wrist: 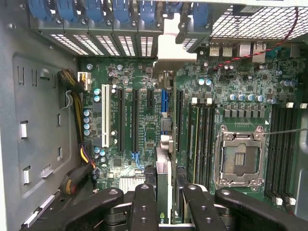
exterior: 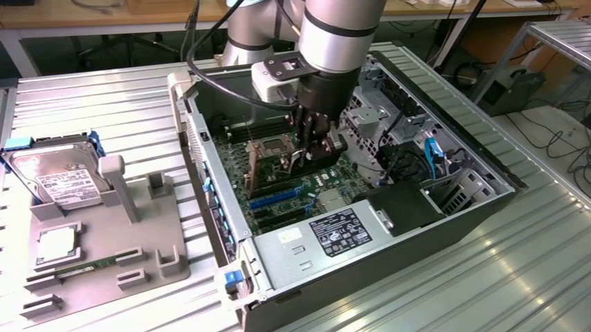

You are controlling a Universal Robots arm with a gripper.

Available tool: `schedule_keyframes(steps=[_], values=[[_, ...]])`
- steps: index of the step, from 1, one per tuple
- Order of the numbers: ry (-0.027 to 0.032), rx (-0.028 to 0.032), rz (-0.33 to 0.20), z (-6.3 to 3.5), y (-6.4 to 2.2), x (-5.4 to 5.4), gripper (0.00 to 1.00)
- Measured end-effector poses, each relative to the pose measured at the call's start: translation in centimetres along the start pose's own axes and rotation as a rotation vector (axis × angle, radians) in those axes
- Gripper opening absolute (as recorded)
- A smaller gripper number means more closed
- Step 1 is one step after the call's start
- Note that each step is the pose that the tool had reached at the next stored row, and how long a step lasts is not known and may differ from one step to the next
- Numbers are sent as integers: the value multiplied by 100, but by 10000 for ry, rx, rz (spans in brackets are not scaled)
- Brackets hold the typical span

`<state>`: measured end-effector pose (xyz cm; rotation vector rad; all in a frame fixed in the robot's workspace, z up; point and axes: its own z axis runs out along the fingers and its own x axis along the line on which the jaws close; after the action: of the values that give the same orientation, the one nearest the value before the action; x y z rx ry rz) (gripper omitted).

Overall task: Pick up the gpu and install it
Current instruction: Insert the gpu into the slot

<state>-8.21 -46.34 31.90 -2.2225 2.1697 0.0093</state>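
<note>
Gripper fingers clamp the gpu edge-on above the motherboard, between the slots and empty CPU socket.

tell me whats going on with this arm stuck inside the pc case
A robot arm has reached into the open computer case with its end effector closed on the gpu, held edge-on above the motherboard. The card hangs over the expansion slots, close to the blue slot, and does not look seated yet. Outside the case, at the exterior view's left, a hard drive and a memory stick sit in a grey holder.
</note>
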Motion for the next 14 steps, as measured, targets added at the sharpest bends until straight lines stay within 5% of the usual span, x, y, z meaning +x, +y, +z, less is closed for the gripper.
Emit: schedule_keyframes(steps=[14], values=[[0,0,0,11,32,-1,26]])
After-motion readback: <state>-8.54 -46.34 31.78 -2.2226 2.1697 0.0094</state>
